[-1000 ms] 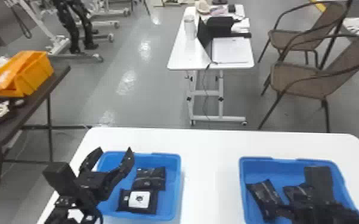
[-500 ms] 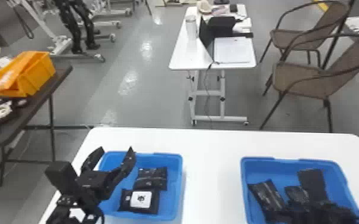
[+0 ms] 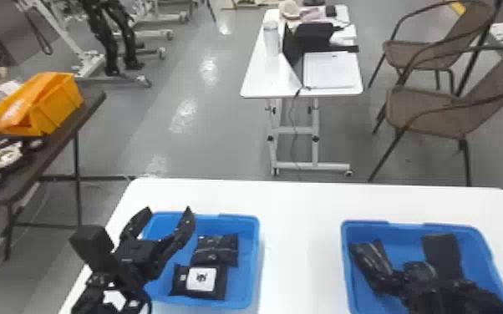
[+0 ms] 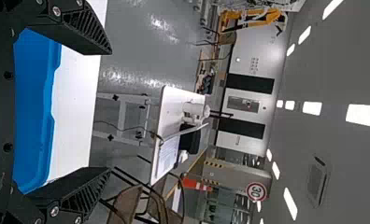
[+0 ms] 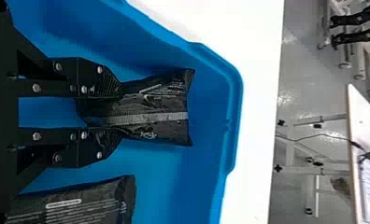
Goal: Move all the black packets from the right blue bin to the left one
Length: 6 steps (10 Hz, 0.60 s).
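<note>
"Inside the right blue bin (image 3: 363, 225), what's the status?"

"Right gripper (image 3: 392, 279) is down in there, fingers closed on a black packet (image 5: 148, 109). One finger on each side, gripping its near part. Free end sticks out toward the bin's far-left corner. Pale stripe runs along it."

"Lifted off the bin floor?"

"Can't tell from these views."

"Anything else in that bin?"

"Second packet (image 3: 443, 254), to the right of the clamped one, apart from it. White printing on it. Arm hides the near part of the bin, so no full count."

"Left side?"

"Left gripper (image 3: 170, 212) hangs by the left edge of the left blue bin (image 3: 240, 218). Fingers spread wide, nothing between them."

"Contents of the left bin?"

"Two black packets. Plain dark one (image 3: 217, 246) farther back, the other (image 3: 179, 279) nearer, with a white label (image 3: 201, 279) on top. They overlap or touch, can't say which."

"Layout?"

"Both bins on the white bench (image 3: 301, 234), well apart, bare surface between. Past it, a white wheeled table (image 3: 259, 83) with a laptop and papers (image 3: 330, 71), two brown chairs to its right. Dark side table (image 3: 92, 102) at far left with an orange bin (image 3: 60, 104)."
</note>
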{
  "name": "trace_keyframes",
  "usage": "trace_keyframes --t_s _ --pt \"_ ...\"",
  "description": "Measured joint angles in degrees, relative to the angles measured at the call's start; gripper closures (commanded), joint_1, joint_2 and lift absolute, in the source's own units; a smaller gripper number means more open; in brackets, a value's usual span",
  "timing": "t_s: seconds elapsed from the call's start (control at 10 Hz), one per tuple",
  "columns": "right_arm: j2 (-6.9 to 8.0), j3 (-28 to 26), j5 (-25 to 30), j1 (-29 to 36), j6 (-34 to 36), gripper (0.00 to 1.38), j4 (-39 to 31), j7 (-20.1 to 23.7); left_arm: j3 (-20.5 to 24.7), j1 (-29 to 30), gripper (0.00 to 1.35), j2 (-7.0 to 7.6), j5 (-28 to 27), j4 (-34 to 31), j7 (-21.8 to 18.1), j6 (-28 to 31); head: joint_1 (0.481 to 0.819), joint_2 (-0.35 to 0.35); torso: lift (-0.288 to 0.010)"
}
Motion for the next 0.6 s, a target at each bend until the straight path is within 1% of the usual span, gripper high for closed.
trace_keyframes --t_s 0.2,0.3,0.4,0.5,0.6 --pt "0.02 -1.4 -1.0 2.4 -1.2 1.24 -5.3 0.0 -0.2 -0.4 0.14 0.00 1.3 0.2 -0.1 0.3 0.695 0.173 0.000" --pt "-0.19 -1.7 -0.6 3.7 -1.5 1.24 -8.9 0.2 -0.3 -0.8 0.14 0.00 3.0 0.3 -0.1 0.8 0.695 0.173 0.000" --pt "-0.53 -1.5 0.7 4.3 -2.4 1.24 -12.9 1.5 -0.7 -1.5 0.14 0.00 5.6 0.2 -0.1 2.6 0.695 0.172 0.000" --pt "-0.68 -0.3 2.2 2.7 -3.7 1.24 -14.9 3.7 -1.7 -2.7 0.14 0.00 10.2 0.0 -0.2 6.0 0.695 0.170 0.000" --pt "-0.67 1.7 3.2 -0.5 -4.6 1.24 -14.6 6.0 -2.9 -3.9 0.14 0.00 14.9 -0.1 -0.3 9.7 0.695 0.167 0.000"
